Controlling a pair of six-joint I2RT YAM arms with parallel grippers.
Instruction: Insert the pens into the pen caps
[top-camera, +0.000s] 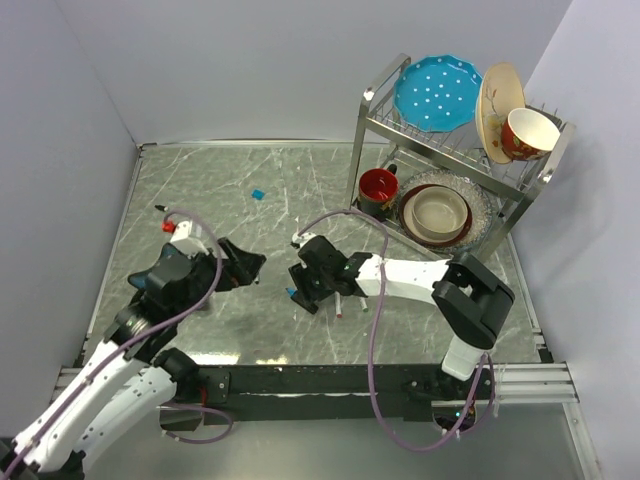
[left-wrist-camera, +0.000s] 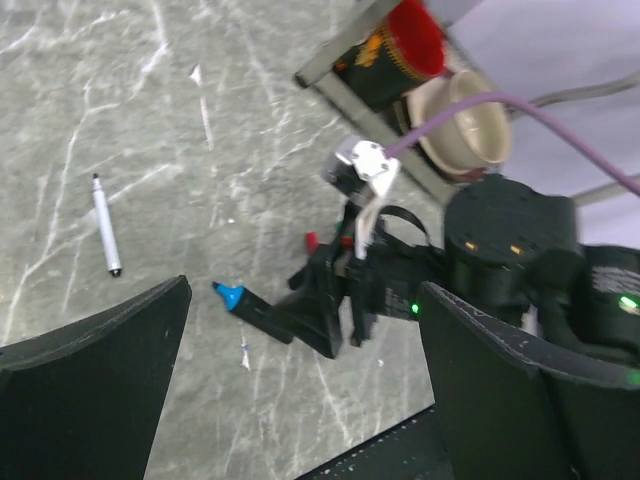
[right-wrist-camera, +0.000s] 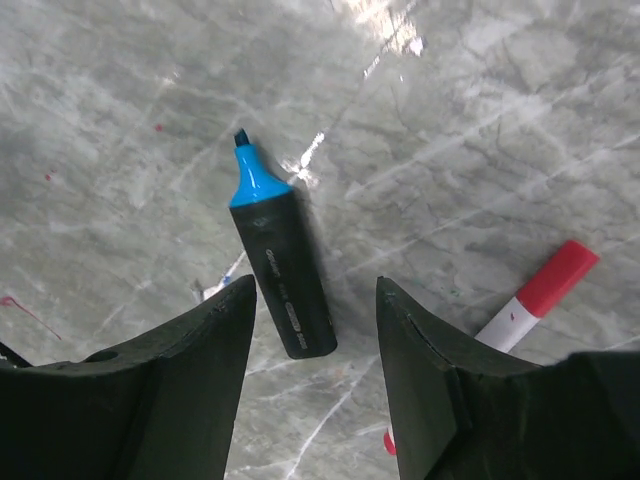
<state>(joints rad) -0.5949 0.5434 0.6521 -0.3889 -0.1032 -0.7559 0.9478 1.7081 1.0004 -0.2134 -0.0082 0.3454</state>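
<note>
Right gripper (right-wrist-camera: 316, 292) low over blue-tipped marker (right-wrist-camera: 278, 250) (jaws apart), left gripper (left-wrist-camera: 305, 292) wide

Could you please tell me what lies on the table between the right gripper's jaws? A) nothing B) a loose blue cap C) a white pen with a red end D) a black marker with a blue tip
D: in the right wrist view the black marker lies between the jaws of the right gripper, the white pen outside them.
</note>
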